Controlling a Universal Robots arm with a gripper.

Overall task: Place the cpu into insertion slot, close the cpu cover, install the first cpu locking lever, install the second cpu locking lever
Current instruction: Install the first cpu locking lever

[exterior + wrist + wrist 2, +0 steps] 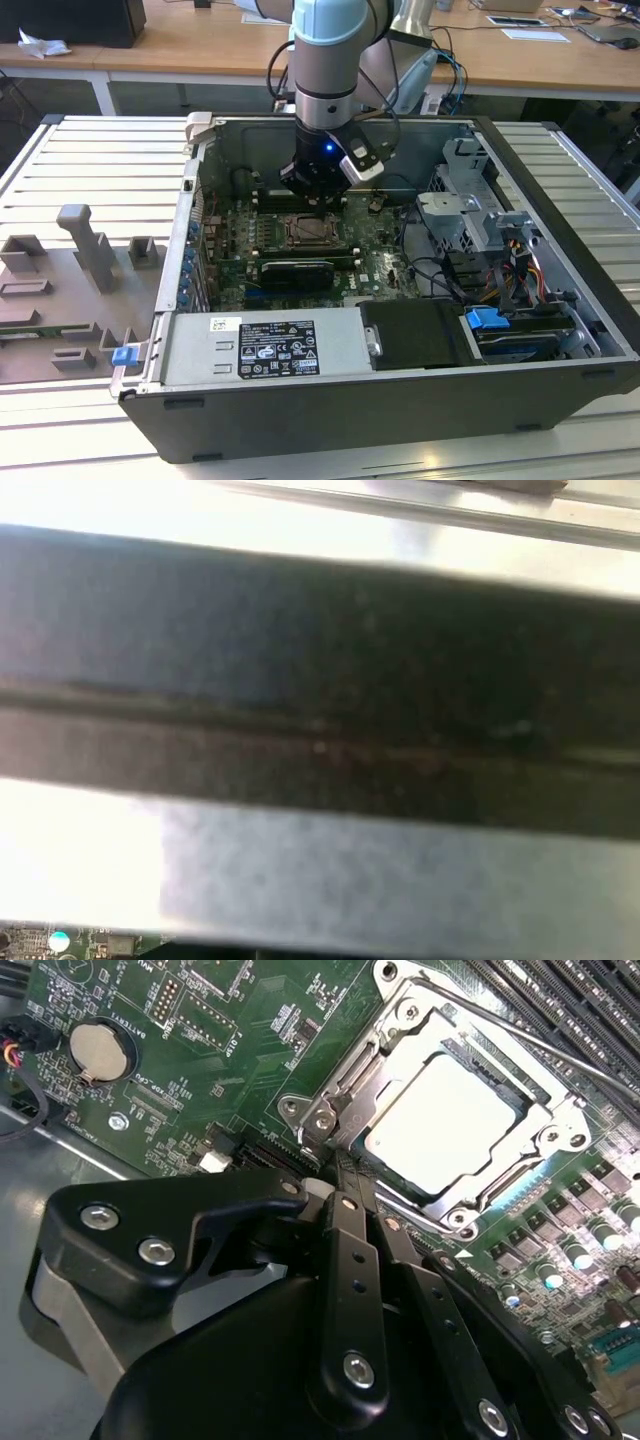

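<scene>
In the second wrist view the cpu (pixel 450 1110) lies flat in the insertion slot, its silver top showing through the window of the cpu cover (pixel 405 1022), which is folded down over it. A thin metal locking lever (pixel 520 1032) runs along one side of the socket. My gripper (pixel 335 1165) is shut with nothing held, its black fingers (pixel 345 1250) pressed together and the tips at the socket's corner by the cover's edge. In the exterior view the gripper (pixel 312 205) hangs just above the insertion slot (pixel 290 232) inside the open computer case.
Memory slots (pixel 560 1000) flank the socket, and a coin battery (pixel 100 1052) sits on the green board. A long black expansion card (pixel 295 270), the power supply (pixel 265 345), drive cage (pixel 470 210) and cables (pixel 440 270) crowd the case. A grey fixture (pixel 80 260) stands at the exterior view's left.
</scene>
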